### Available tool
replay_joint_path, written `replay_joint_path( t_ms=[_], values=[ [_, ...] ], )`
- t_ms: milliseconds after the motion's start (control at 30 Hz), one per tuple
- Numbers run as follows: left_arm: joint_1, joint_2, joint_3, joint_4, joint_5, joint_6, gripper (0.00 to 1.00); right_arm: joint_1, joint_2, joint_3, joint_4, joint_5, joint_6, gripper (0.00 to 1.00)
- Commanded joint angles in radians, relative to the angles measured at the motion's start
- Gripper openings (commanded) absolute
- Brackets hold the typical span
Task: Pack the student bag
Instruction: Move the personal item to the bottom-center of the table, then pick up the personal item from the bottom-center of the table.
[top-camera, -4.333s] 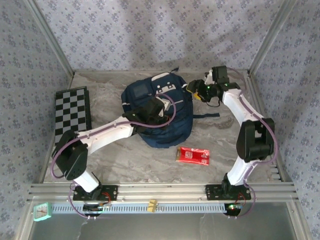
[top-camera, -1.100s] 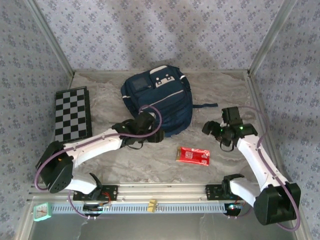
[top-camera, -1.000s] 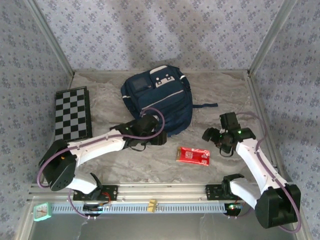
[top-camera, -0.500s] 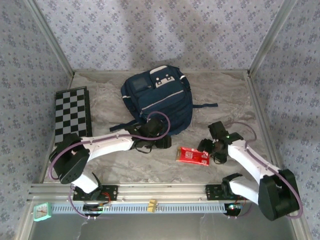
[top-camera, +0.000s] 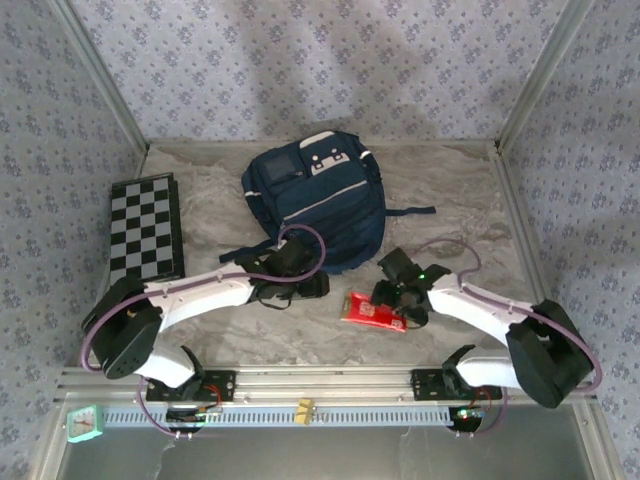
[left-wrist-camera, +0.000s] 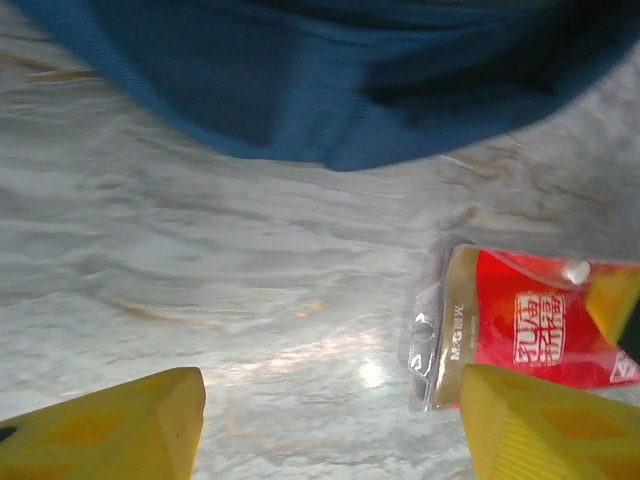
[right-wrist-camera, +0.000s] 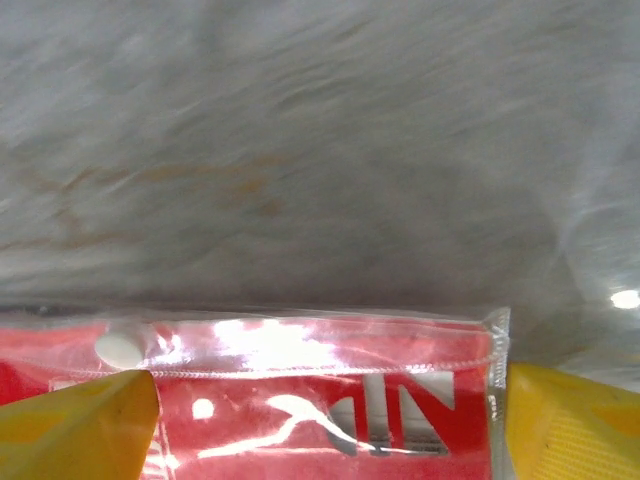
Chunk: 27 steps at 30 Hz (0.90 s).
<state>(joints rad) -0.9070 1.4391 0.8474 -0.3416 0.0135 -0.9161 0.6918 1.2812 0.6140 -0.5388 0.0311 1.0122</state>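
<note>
We see the student bag (top-camera: 320, 200) on the desk (top-camera: 460, 190), centre, toward the back edge | left claw (left-wrist-camera: 330, 425) spread wide, empty, near the bag | right claw (right-wrist-camera: 325, 425) spread wide, straddling the red packet (right-wrist-camera: 300, 390)

The student bag (top-camera: 320, 195) is coloured navy blue (with a white stripe), the packet (top-camera: 372, 311) is printed red, the board (top-camera: 145, 228) is checked black and grey.

Marble table (top-camera: 450, 190), bearing student bag (top-camera: 320, 195), checkerboard (top-camera: 145, 228), red packet (top-camera: 368, 310)
</note>
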Motion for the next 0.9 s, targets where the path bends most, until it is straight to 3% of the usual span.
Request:
replay_joint_path(
  t_ms=[0, 200, 300, 433, 567, 700, 867],
  values=[
    [0.017, -0.062, -0.044, -0.027, -0.003, -0.04, 0.68, 0.12, 0.061, 0.088, 0.14, -0.065, 0.146, 0.88],
    [0.014, -0.096, -0.069, -0.028, 0.018, -0.109, 0.65, 0.17, 0.105, 0.174, 0.116, -0.073, 0.126, 0.89],
    [0.01, -0.114, -0.109, -0.013, 0.008, -0.167, 0.62, 0.123, 0.101, 0.171, 0.071, -0.122, 0.047, 0.88],
    [0.004, -0.122, -0.145, 0.007, 0.005, -0.217, 0.57, 0.034, 0.089, 0.183, 0.026, -0.115, -0.187, 0.87],
    [0.003, -0.099, -0.157, 0.05, 0.04, -0.236, 0.52, -0.061, 0.1, 0.12, 0.106, -0.239, -0.315, 0.83],
    [0.005, -0.074, -0.16, 0.042, 0.027, -0.236, 0.46, -0.061, 0.139, 0.11, 0.193, -0.355, -0.402, 0.8],
    [0.002, -0.033, -0.154, 0.082, 0.068, -0.22, 0.33, -0.06, 0.209, 0.131, 0.221, -0.356, -0.465, 0.8]
  ],
)
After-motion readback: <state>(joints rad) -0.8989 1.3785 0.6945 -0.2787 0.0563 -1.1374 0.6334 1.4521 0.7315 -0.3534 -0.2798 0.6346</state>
